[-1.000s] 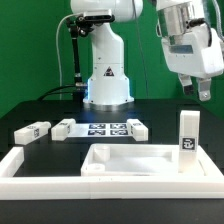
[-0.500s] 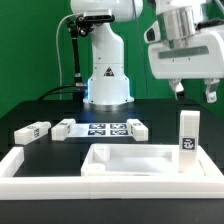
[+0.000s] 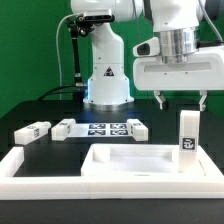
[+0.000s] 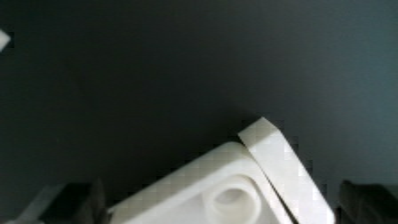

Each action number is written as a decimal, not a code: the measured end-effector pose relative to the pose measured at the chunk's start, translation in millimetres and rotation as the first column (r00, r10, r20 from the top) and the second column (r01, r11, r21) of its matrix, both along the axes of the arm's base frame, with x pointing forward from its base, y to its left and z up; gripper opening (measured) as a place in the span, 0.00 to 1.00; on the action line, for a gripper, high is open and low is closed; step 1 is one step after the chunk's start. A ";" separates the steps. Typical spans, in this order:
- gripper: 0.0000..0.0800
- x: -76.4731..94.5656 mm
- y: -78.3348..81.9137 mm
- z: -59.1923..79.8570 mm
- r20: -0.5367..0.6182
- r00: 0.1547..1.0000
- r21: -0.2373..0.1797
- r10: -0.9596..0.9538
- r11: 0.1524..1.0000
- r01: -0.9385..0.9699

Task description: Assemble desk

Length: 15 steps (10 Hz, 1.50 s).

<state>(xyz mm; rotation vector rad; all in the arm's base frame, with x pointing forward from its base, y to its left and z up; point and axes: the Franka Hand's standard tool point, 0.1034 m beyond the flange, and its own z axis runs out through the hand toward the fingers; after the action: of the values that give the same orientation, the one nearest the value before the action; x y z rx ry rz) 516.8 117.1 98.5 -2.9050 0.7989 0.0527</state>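
Gripper (image 3: 182, 101), jaws spread wide and holding nothing, hovers above the desk panel (image 3: 140, 148) and upright leg post (image 3: 188, 132)

Over on the dark surface (image 3: 165, 130) a flat marker board (image 3: 112, 128) lies towards the back, a long low white border rail (image 3: 40, 168) runs along the near side, and a green backdrop (image 3: 30, 50) stands behind a black cable (image 3: 76, 55).

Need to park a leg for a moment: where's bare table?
Bare table lies between the upright leg and the lying leg beside the marker board, and behind that row toward the robot base. Crowded: the row itself and the panel inside the rail.
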 end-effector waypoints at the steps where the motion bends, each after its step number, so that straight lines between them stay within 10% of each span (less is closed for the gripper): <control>1: 0.81 -0.1 -1.1 -0.5 0.010 0.996 -0.001 0.083 0.997 -0.083; 5: 0.81 -18.0 -40.0 -20.1 0.069 0.729 -0.056 0.681 0.732 -0.679; 8: 0.81 -23.8 -43.2 -23.0 0.042 0.714 -0.040 0.699 0.715 -0.698; 15: 0.81 -67.3 -56.8 -52.3 -0.388 0.593 0.255 0.705 0.701 -0.666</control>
<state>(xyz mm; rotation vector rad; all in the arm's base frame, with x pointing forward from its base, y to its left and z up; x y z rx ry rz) 449.5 60.3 46.2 -2.9408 -0.3697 0.8574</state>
